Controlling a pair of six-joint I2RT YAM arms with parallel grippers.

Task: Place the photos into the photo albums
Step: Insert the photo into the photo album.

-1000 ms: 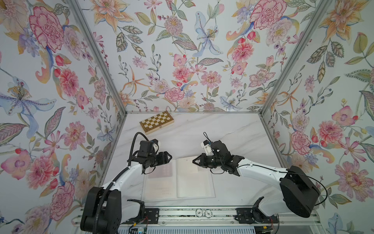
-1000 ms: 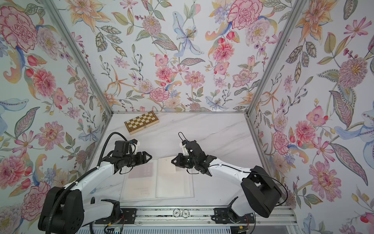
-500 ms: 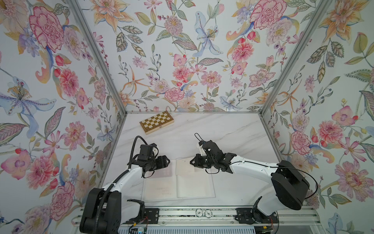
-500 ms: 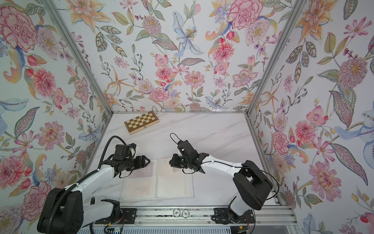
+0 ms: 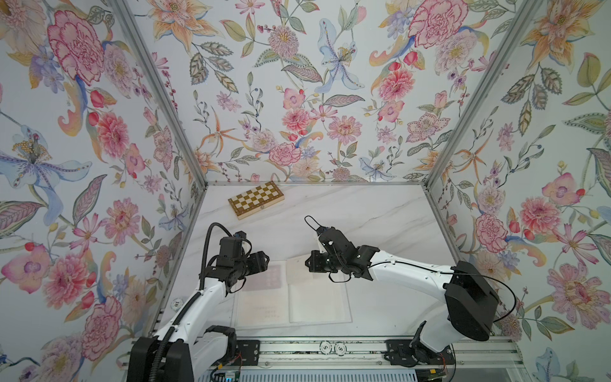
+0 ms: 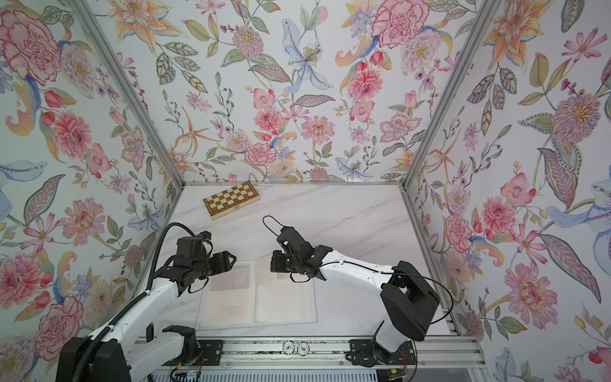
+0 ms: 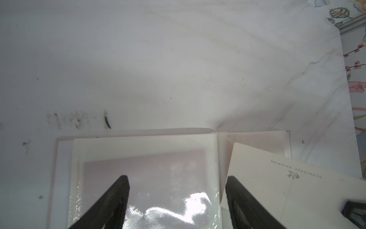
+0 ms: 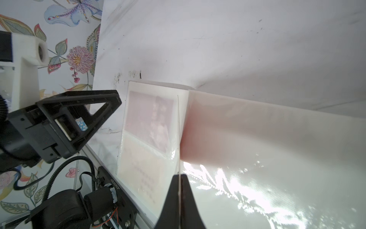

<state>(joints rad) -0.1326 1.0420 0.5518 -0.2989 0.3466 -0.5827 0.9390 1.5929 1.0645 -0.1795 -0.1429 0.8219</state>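
cream rectangular photo card (image 7: 277, 178): pinched in closed right gripper (image 8: 179, 190), over right page (image 6: 284, 301).
pale cream open photo album (image 5: 317, 304): lies flat, directly below card.
left gripper (image 7: 177, 178): wide, empty, over left page (image 6: 224, 307).

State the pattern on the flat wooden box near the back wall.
A brown-and-cream checkerboard covers the flat wooden box, clearest in a top view.

Both top views bright and evenly lit, faint shadows on the white marble desk (image 5: 380, 208); wrist views show blown-out glare on the cream album's glossy clear sleeves (image 8: 257, 188), nearest parts blurred.
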